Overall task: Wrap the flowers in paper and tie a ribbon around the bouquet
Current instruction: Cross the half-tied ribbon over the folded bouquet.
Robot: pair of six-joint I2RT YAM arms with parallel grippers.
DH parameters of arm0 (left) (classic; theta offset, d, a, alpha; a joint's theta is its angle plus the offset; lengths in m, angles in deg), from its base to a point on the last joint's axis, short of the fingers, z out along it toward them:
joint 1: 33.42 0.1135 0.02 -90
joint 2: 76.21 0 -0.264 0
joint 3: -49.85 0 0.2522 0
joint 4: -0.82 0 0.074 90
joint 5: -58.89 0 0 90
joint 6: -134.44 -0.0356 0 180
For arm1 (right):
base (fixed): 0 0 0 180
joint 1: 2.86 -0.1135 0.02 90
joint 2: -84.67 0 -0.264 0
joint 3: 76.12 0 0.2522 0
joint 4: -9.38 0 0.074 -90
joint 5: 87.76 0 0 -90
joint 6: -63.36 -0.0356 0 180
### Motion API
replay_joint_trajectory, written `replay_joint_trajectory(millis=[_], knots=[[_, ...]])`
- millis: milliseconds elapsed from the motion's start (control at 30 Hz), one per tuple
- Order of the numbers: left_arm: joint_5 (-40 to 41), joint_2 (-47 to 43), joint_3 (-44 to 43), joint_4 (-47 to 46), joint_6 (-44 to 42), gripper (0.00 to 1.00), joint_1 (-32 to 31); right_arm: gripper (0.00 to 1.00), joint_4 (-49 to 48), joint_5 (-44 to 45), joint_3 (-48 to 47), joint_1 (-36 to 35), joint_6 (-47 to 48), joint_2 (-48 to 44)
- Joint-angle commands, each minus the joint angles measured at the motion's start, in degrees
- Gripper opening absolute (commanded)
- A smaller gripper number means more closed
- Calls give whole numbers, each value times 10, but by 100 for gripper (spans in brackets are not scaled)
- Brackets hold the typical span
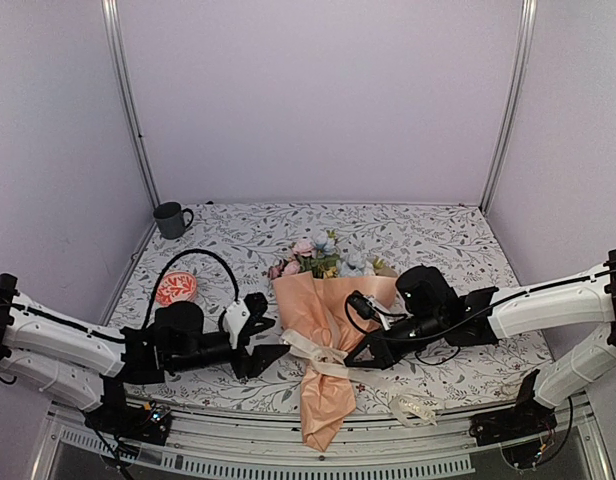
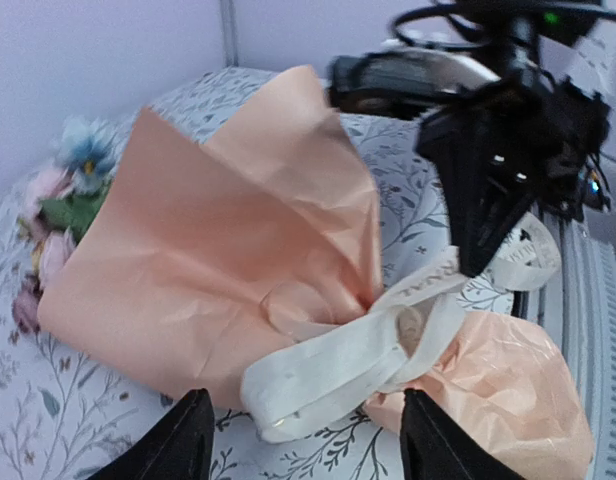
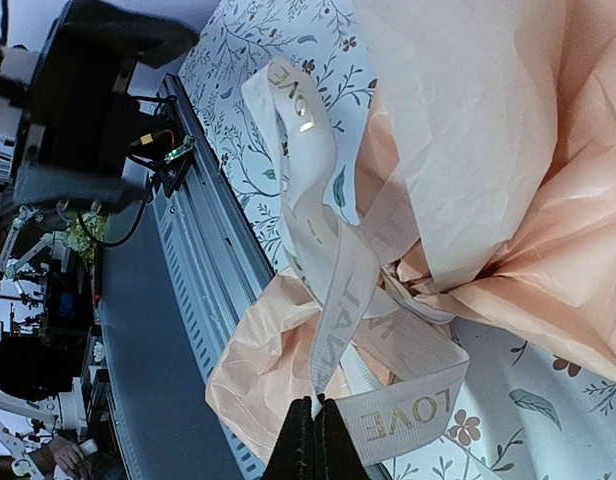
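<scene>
— Where is the bouquet (image 1: 323,320)?
— Lying in the middle of the leaf-print tablecloth (image 1: 438,240), flowers (image 1: 318,255) toward the back wall. The paper (image 2: 218,240) is pinched to a waist where the ribbon (image 2: 338,365) is tied round it.
— And the grippers?
— The left gripper (image 2: 306,400) is open and holds nothing, with the ribbon's loop lying just ahead of its fingers. The right gripper (image 3: 313,410) is closed tight on one strand of ribbon beside the knot.
— Anything in the way?
— The right arm (image 1: 548,300) reaches over the paper's right edge. A dish (image 1: 176,288) sits just behind the left arm (image 1: 58,340), and from above a loop of black cable (image 1: 203,255) arcs round it. A dark mug (image 1: 171,219) stands well apart, back left.
</scene>
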Motion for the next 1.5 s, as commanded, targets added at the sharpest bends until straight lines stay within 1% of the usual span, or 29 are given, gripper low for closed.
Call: replay_joint_trajectory(millis=[0, 67, 133, 233, 333, 467, 567, 700, 733, 767, 833, 867, 900, 967, 1033, 1067, 1167, 1267, 1367, 1433, 1467], knots=[[-60, 39, -58, 34, -227, 81, -54, 0, 3, -12, -20, -4, 10, 4], [-49, 87, -94, 70, -273, 89, -60, 0, 5, -14, -23, -3, 12, 6], [-44, 115, -128, 92, -310, 91, -68, 0, 5, -16, -23, -3, 12, 8], [-55, 145, -153, 76, -347, 92, -71, 0, 3, -19, -24, -3, 13, 9], [-42, 194, -182, 81, -389, 92, -71, 0, 1, -22, -23, -3, 13, 10], [-65, 242, -214, 107, -404, 91, -71, 0, 0, -23, -22, -3, 11, 13], [-74, 255, -219, 96, -408, 82, -71, 0, 0, -23, -23, -3, 13, 13], [-63, 271, -227, 93, -407, 72, -70, 0, 0, -23, -24, -3, 13, 11], [-53, 275, -228, 86, -405, 67, -71, 0, -1, -24, -24, -3, 13, 12], [-44, 281, -228, 78, -403, 57, -71, 0, -1, -24, -24, -4, 13, 12], [-28, 289, -230, 66, -396, 42, -71, 0, -1, -24, -24, -3, 13, 11], [-22, 292, -230, 61, -392, 36, -71, 0, -1, -24, -23, -3, 13, 11], [-18, 293, -230, 57, -389, 34, -71, 0, -1, -24, -23, -3, 13, 10], [-7, 295, -228, 48, -382, 24, -71, 0, 0, -25, -23, -3, 13, 10], [1, 296, -225, 42, -377, 18, -71, 0, 3, -25, -22, -3, 12, 8], [7, 296, -222, 37, -373, 12, -70, 0, 4, -26, -21, -3, 11, 6], [28, 294, -218, 23, -358, 0, -69, 0, 14, -35, -18, -3, 12, 3], [30, 296, -217, 18, -343, 0, -67, 1, 22, -54, -18, -4, 15, 13], [36, 300, -213, 11, -331, 0, -66, 12, 27, -75, -24, -8, 17, 30], [42, 300, -208, 4, -326, 0, -66, 18, 54, -80, -36, -11, 29, 25], [45, 299, -204, 0, -323, 0, -66, 25, 71, -73, -42, -11, 45, 13]])
